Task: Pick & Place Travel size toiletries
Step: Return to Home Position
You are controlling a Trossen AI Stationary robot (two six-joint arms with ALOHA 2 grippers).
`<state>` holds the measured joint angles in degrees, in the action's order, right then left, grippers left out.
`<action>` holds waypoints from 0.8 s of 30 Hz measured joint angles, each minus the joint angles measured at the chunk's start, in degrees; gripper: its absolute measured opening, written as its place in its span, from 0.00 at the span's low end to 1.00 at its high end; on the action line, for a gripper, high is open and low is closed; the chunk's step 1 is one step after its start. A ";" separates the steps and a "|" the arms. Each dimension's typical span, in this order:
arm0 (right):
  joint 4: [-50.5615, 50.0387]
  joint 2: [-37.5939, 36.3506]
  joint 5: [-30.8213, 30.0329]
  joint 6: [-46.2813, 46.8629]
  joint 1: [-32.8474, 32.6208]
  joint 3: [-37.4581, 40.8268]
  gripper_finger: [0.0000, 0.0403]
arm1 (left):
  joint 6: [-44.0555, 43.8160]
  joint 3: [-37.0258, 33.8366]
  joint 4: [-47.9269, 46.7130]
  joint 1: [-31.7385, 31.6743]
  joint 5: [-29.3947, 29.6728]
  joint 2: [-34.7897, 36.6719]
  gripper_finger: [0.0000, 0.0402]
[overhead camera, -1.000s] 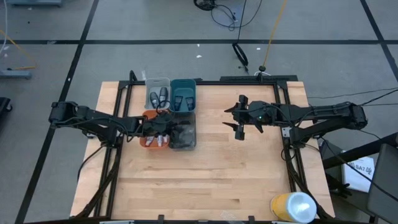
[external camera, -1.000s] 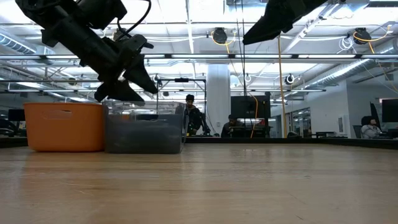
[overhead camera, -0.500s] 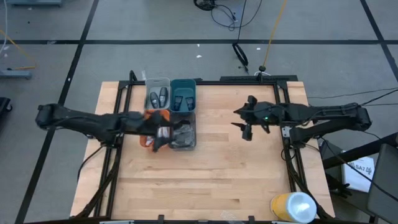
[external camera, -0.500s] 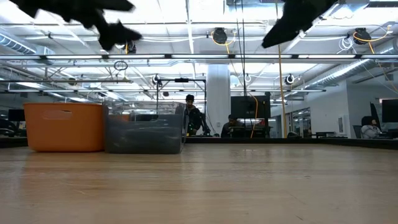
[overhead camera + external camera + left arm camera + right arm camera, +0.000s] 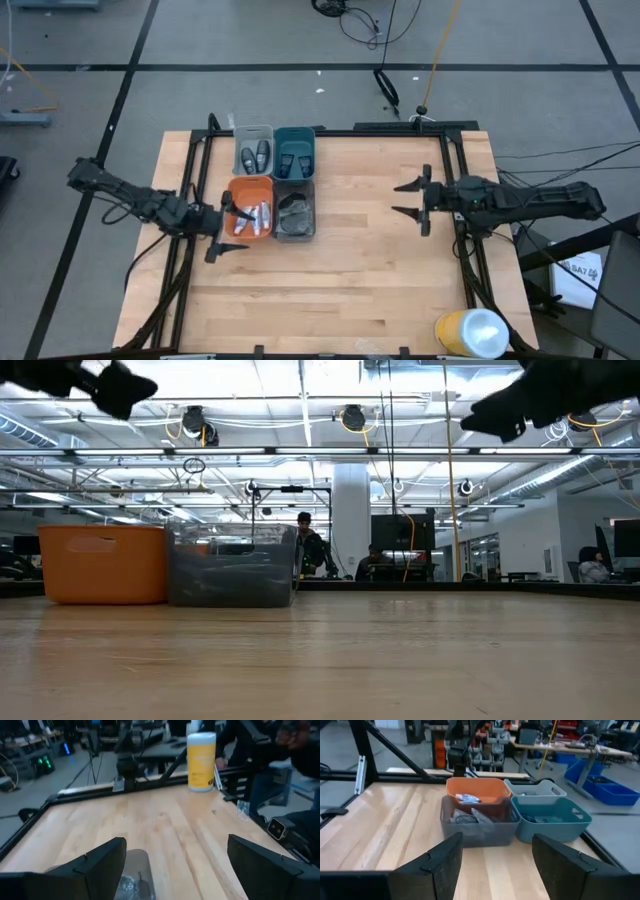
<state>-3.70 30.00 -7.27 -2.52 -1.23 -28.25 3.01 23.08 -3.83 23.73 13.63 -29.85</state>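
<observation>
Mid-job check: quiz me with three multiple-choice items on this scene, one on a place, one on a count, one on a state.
1. Where on the table is the yellow cylinder?
A. the middle
B. a corner on the right arm's side
C. beside the left arm

2. How many bins are there?
A. two
B. four
C. six

3. How do the left claw and right claw stand?
A. both shut
B. only the left open
C. both open

Answers:
1 B: the high view shows it at the table's corner on the right arm's side.
2 B: clear, teal, orange and grey, set in a square block.
3 C: each wrist view shows its fingers wide apart with nothing between.
</observation>
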 joint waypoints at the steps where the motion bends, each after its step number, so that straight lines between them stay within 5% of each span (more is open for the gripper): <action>1: 2.00 -1.10 0.05 0.22 -0.01 1.97 0.56 | 0.05 -1.73 1.93 0.68 0.68 0.83 0.84; 8: 5.11 -10.39 5.94 -0.45 -0.03 8.68 0.56 | -8.10 -11.34 8.08 3.19 6.65 4.49 0.85; 16: 8.86 -21.44 9.64 5.93 -0.02 17.97 0.56 | -4.40 -15.57 14.18 8.28 9.83 7.84 0.82; 24: 9.69 -24.69 12.07 4.43 -0.03 19.99 0.56 | -6.16 -18.65 17.70 13.07 14.50 7.83 0.84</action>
<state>5.99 5.32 4.80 1.92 -1.26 -8.26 -3.15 4.43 13.87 36.80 28.14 -22.02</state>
